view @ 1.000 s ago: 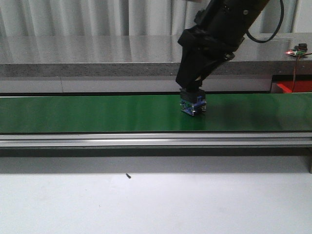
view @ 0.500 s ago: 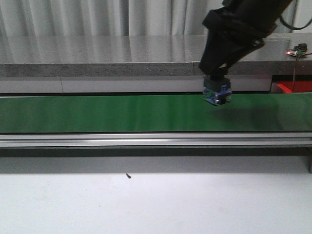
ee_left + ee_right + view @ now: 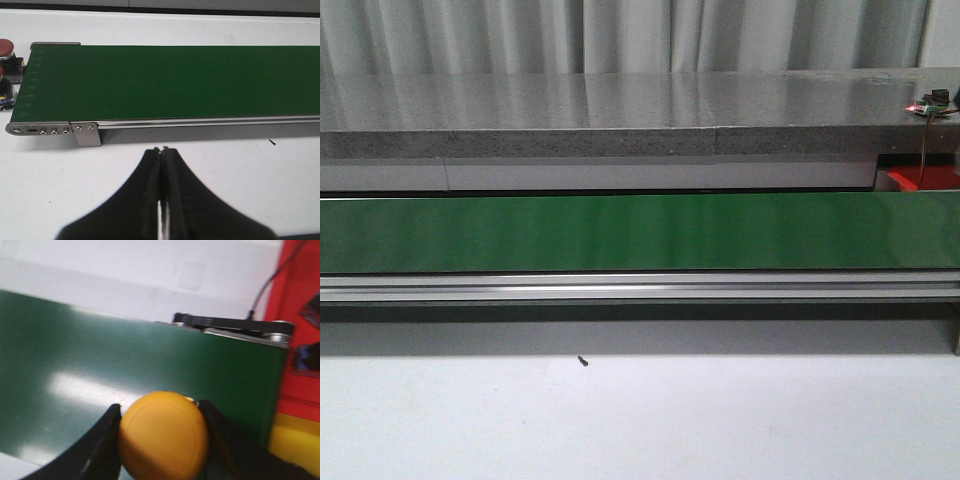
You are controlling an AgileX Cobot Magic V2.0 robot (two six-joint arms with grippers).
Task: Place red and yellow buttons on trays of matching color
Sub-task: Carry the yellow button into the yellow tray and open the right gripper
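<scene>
Progress looks partial: right gripper clamps a yellow button over the belt, undelivered; left gripper is closed, empty.

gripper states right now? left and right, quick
Left gripper: closed, holding nothing, hanging over the white table beside the green belt.
Right gripper: closed on a yellow button.
</scene>
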